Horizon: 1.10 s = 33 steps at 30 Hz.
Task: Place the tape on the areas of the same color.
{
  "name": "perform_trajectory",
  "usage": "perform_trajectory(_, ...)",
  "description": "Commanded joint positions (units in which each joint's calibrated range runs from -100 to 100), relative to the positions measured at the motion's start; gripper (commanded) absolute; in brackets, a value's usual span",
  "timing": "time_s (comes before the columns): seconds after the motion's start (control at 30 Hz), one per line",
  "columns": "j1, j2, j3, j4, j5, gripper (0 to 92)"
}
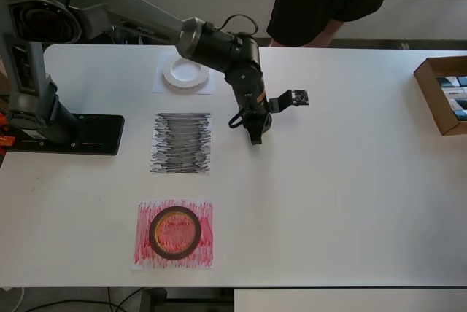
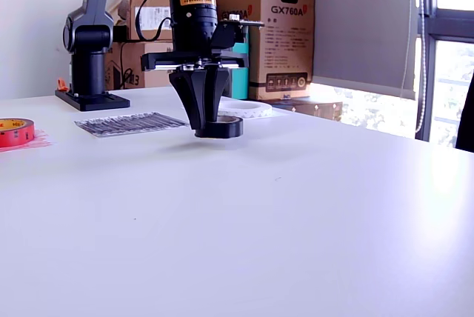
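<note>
Exterior view: gripper (image 2: 215, 126) is pointed straight down w/ its fingers closed on the small black tape roll (image 2: 221, 128), which hangs just clear of the white table (image 2: 296, 206) — a thin shadow shows beneath it. Overhead view puts the gripper (image 1: 256, 135) on that view's right of the black-scribbled sheet (image 1: 182, 143), near it but not over it; the roll itself is hidden under the wrist there.

Other two look done: red tape roll (image 1: 175, 232) w/ yellowish core lies on the red-scribbled sheet (image 1: 174, 235), white tape roll (image 1: 185, 72) sits on the plain white sheet (image 1: 182, 79) near the arm's elbow.

So the step in hand, I'd judge, is carrying the black roll to its sheet — last of three. Next move calls for a short sideways shift toward overhead-left till the roll is above the black scribble, then lower flat and open the fingers; sheet is wider than the roll, so margin seems OK.

Roll looks small, dark, matte, short-walled, held level.
</note>
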Motion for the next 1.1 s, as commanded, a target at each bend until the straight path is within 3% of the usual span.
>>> perform_trajectory(0.0, -0.1, -11.4, 5.3, 0.3, -3.1, 0.0)
perform_trajectory(0.43, -0.3, -35.5, 39.4, -15.2, -15.4, 0.0)
perform_trajectory(0.77, -0.6, -36.2, 47.0, -22.8, -22.9, 0.0)
perform_trajectory(1.07, -1.4, -36.7, 51.6, -29.7, -24.4, 0.0)
